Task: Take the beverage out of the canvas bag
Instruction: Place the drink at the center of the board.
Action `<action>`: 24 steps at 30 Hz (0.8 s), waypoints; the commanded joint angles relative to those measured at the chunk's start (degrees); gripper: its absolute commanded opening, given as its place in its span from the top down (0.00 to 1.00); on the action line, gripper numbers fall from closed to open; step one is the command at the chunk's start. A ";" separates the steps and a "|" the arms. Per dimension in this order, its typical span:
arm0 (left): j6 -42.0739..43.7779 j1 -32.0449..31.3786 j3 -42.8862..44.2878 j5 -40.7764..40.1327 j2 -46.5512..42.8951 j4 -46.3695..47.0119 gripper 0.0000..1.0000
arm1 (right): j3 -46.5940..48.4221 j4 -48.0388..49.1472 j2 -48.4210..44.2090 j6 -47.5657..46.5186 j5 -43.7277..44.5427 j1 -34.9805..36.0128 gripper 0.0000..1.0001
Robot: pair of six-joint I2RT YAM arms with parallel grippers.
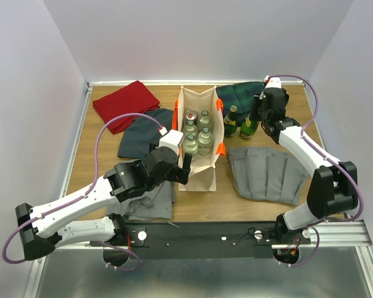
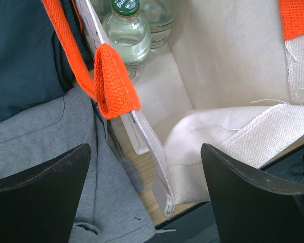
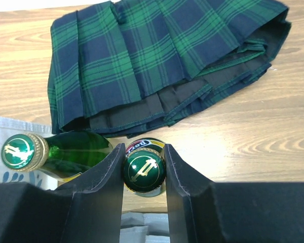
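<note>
White walls box in your wooden desk (image 1: 99, 133). Canvas bag (image 1: 199, 171) stands upright mid-desk, mouth open, orange handles (image 2: 114, 83) on its long sides. Inside at the far end you've got clear bottles with green caps (image 1: 204, 140) plus one red-topped can (image 1: 191, 116); the near part of the bag shows only bare lining.

Your left gripper (image 1: 181, 172) sits at the bag's near left rim, fingers (image 2: 38, 195) spread wide, holding nothing. In the left wrist view the bag's wall edge and one handle loop run between them.

Your right gripper (image 3: 144, 169) is clamped on the cap of a green bottle (image 3: 144, 171), which stands outside the bag, right of it. A second green bottle (image 3: 55, 152) stands just beside it.

Around the bag: red cloth (image 1: 125, 104) far left, dark grey garments (image 1: 143, 133) left, plaid skirt (image 3: 157, 61) far right, grey pleated skirt (image 1: 270, 174) near right.
</note>
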 commanded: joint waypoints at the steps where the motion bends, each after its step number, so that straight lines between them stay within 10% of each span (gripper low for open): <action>1: 0.31 -0.09 0.09 -2.07 0.53 -1.90 0.01 | 4.46 8.08 0.53 -0.91 -1.34 -0.14 0.99; 24: 0.93 1.58 -0.88 -0.76 0.36 -0.84 0.01 | 10.88 4.21 8.36 -2.05 -5.04 0.21 0.99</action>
